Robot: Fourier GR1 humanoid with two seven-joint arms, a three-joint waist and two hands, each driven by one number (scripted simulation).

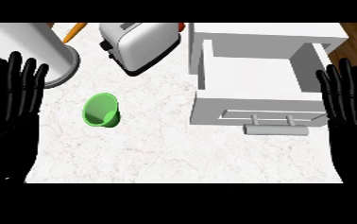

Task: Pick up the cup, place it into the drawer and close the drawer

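Note:
A green cup [102, 110] lies on the white marble counter [167, 147] at the left of the middle, its mouth facing up toward me. To its right a white drawer [251, 79] stands pulled open, with a grey bar handle [275, 129] on its front. My left hand [20, 93] rests open at the left edge, fingers straight up, well apart from the cup. My right hand [340, 98] rests open at the right edge, beside the drawer's right wall, holding nothing.
A white toaster [138, 43] stands at the back, between cup and drawer. A large white cylindrical container [38, 48] sits at the back left, behind my left hand. An orange carrot-like item [75, 31] pokes out beside it.

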